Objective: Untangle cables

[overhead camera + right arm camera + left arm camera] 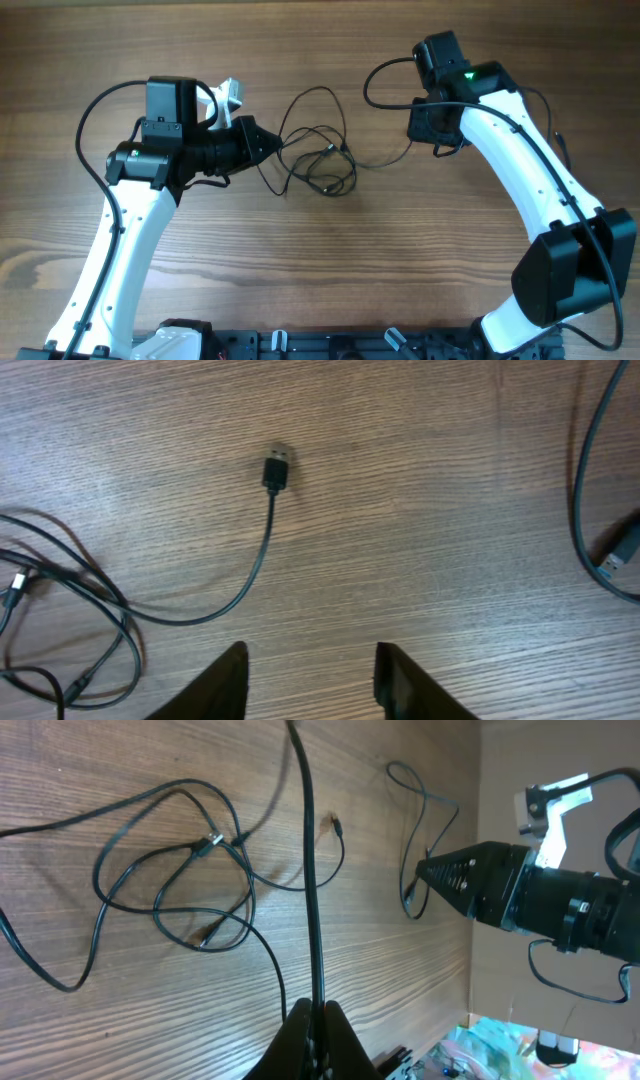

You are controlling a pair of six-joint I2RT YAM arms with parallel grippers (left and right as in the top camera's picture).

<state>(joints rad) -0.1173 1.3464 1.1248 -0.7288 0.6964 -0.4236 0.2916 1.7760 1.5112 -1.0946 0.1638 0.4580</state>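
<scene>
The cables (318, 152) are thin black cords looped in a loose tangle at the table's middle; in the left wrist view the cables (180, 870) lie spread on the wood with small plugs among the loops. My left gripper (277, 146) reaches in from the left, and in its own view the left gripper (316, 1020) is shut on one black cord that runs straight up the frame. One cord trails right and ends in a plug (277, 467). My right gripper (312, 672) hovers open just short of that plug, with only bare wood between its fingers. From overhead, the right gripper (432, 122) is right of the tangle.
A thicker cable with a blue-tipped connector (618, 555) hangs at the right edge of the right wrist view. In the left wrist view a black pointed gripper body (480, 885) with a white mount juts in from the right. The table edge (472, 920) lies just behind it.
</scene>
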